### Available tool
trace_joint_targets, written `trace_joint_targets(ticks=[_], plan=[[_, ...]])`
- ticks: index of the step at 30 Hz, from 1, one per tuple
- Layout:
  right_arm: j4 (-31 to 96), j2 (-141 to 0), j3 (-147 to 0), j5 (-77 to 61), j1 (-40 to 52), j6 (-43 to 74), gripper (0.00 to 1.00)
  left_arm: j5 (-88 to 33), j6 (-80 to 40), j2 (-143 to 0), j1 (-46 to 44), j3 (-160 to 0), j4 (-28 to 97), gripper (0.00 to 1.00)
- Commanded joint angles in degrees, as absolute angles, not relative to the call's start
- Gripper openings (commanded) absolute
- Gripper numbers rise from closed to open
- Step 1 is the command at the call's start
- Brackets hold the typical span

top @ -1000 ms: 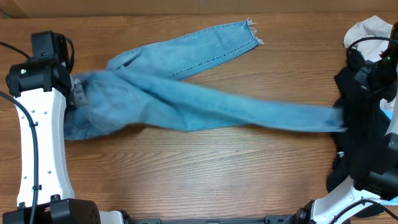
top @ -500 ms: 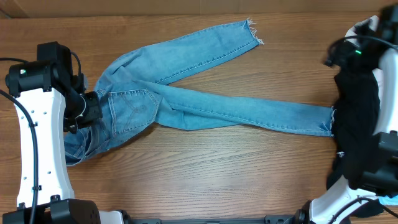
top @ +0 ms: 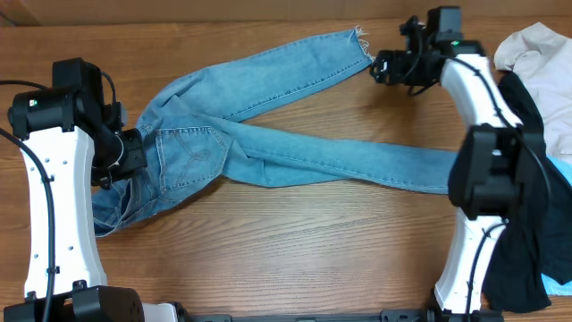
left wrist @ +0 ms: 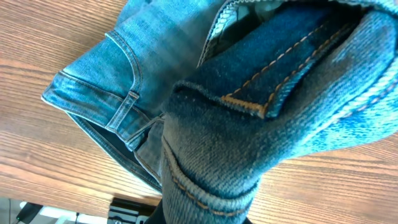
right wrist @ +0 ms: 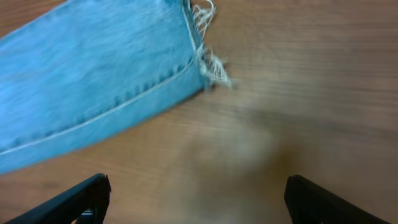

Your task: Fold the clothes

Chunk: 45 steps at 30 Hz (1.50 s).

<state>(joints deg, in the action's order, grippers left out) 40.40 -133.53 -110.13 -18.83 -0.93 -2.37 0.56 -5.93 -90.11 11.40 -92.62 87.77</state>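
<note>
Overhead: the jeans (top: 268, 152) lay spread across the table (top: 295, 250), waist at the left and legs splayed to the right in a narrow V. The left claw (top: 132, 159) was clamped on the waist, probably to anchor it. The right claw (top: 375, 70) hovered just right of the far leg's frayed hem (top: 360, 40), likely lined up to lift it for a fold. The near leg's end was hidden behind the right arm. A black garment (top: 527, 241) and an off-white cloth (top: 541, 45) sat at the right edge, partly cut off.

Left wrist: bunched denim filled the view. A waistband (left wrist: 87, 93) and belt loop (left wrist: 126, 107) showed at the left, and the claw's fingers were buried under a fold.

Right wrist: the view was blurred. The two fingertips (right wrist: 87, 193) stood wide apart with nothing between them, and the hem lay on the wood beyond.
</note>
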Motion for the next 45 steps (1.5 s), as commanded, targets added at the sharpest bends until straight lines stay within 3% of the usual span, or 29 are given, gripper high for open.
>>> trace_joint_targets(ticks=[1,9,12,13,15,18,20,27,31,37,42,43,45], plan=[[34.7,-137.3,-110.6,-19.8,0.8,-2.8,0.94,-1.1,-5.1,-89.3,11.6,-93.7,87.0,0.04],[22.0,-143.6,-110.6,-19.6,3.9,-2.8,0.93,-0.9,-4.2,-89.3,11.6,-93.7,86.7,0.04],[19.5,-144.9,-110.6,-19.3,4.7,-2.6,0.84,-0.9,-4.2,-89.3,11.6,-93.7,86.7,0.04],[19.1,-145.1,-110.6,-18.4,4.8,-1.4,0.79,-0.9,-4.2,-89.3,11.6,-93.7,86.7,0.04],[18.9,-145.4,-110.6,-14.5,4.8,1.9,0.57,-0.9,-4.2,-89.3,11.6,-93.7,86.7,0.04],[18.4,-145.4,-110.6,-8.3,4.7,5.5,0.16,-0.9,-4.2,-89.3,11.6,-93.7,86.6,0.04],[18.8,-145.1,-111.2,-4.8,4.0,6.3,0.06,-0.9,-4.2,-89.3,11.6,-93.7,86.5,0.04],[28.1,-139.5,-120.1,4.3,-3.8,9.8,0.04,-2.3,-2.4,-89.3,11.4,-93.7,85.8,0.04],[37.7,-138.3,-127.0,4.2,-11.2,15.2,0.04,-10.6,10.3,-89.3,8.8,-93.7,83.5,0.04],[46.3,-138.3,-127.3,9.0,-16.9,18.0,0.04,-7.0,12.0,-89.3,5.1,-93.7,83.5,0.05],[48.8,-138.3,-127.3,9.3,-19.8,18.5,0.04,-4.4,11.7,-89.3,4.8,-93.5,85.0,0.28],[49.2,-138.3,-127.3,9.1,-20.0,17.6,0.04,-0.5,9.5,-89.3,4.9,-93.5,85.4,0.51],[49.6,-138.3,-127.3,9.1,-20.1,16.3,0.04,8.0,3.4,-89.3,4.9,-93.5,85.1,0.5]])
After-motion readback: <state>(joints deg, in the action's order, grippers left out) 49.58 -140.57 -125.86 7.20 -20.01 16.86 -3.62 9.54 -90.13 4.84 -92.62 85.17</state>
